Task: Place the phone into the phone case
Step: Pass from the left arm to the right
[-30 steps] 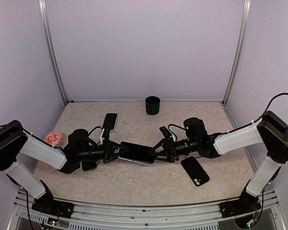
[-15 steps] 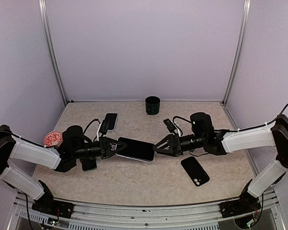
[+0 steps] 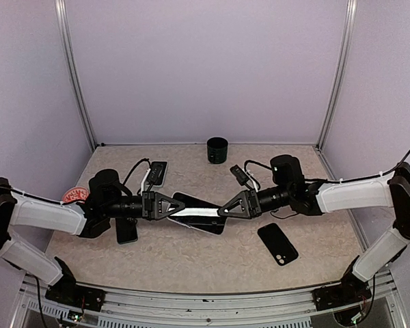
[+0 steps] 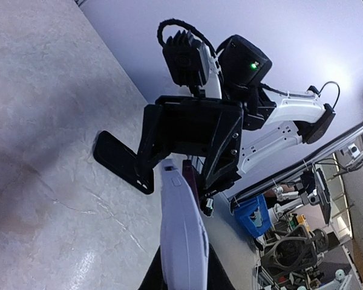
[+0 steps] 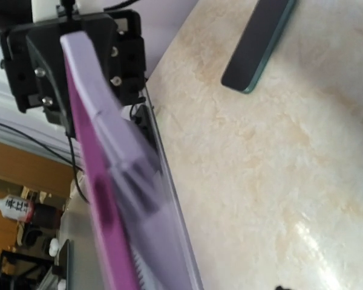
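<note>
The phone case (image 5: 118, 139) is a pale lilac shell. A purple-pink slab that I take to be the phone (image 5: 106, 217) lies flat along one side of it. Both hang in the air between the 2 claws, up off the table (image 3: 191, 263) and tipped partly on edge. The left claw (image 3: 171, 208) is squeezed tight on one short end of the case. The right claw (image 3: 221, 211) meets the other end with its 2 fingers partly apart around it. I cannot tell if they press on it or only sit beside it. So the task looks part done: phone and case are lifted and lined up against each other. I cannot tell if the phone has snapped all the way in, because the edges are blurry up close. What is left, I think, is to push the 2 together until every corner sits in. On the table near the right claw, on its near side, lies a black phone (image 3: 278, 244) case. Behind the left claw lies a dark phone with a green edge (image 3: 157, 173). Under the left arm, back from the claw, lies 1 more dark phone (image 3: 126, 231). A red and white round thing (image 3: 75, 197) sits farther back along that arm. A black cup (image 3: 217, 149) stands well behind both claws.
</note>
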Controlling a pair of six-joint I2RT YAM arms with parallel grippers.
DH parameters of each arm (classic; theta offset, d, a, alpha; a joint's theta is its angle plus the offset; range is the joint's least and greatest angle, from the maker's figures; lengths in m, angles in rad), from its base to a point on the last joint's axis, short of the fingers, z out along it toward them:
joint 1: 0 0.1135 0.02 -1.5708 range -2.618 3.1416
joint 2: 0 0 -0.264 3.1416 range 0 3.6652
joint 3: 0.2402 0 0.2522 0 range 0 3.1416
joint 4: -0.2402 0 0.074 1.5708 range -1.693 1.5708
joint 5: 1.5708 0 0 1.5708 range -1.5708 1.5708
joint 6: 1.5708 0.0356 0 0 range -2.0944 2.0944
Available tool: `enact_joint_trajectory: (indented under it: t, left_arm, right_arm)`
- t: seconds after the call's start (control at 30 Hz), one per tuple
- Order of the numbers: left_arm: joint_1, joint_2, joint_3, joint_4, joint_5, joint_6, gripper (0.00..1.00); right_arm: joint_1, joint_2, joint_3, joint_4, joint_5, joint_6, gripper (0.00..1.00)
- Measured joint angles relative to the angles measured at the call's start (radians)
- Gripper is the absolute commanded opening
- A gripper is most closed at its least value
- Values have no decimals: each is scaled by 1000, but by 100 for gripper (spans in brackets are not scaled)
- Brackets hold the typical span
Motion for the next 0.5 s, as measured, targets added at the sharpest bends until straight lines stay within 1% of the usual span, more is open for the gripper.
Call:
enact_joint_trajectory:
  t: [0.1, 0.2, 0.37, 0.5]
  left_arm:
    - [-23, 0, 40, -53, 47, 45, 0]
    - [-50, 1, 72, -117, 82, 89, 0]
    - [-84, 14, 115, -218, 105, 158, 0]
    - [-89, 26, 117, -264, 108, 184, 0]
  right_arm:
    - [-2, 3, 38, -24, -38, -50, 63]
    - [-2, 3, 49, -18, -76, -60, 63]
    - [6, 10, 49, 13, -153, -49, 62]
    - [44, 28, 67, -2, -188, -61, 60]
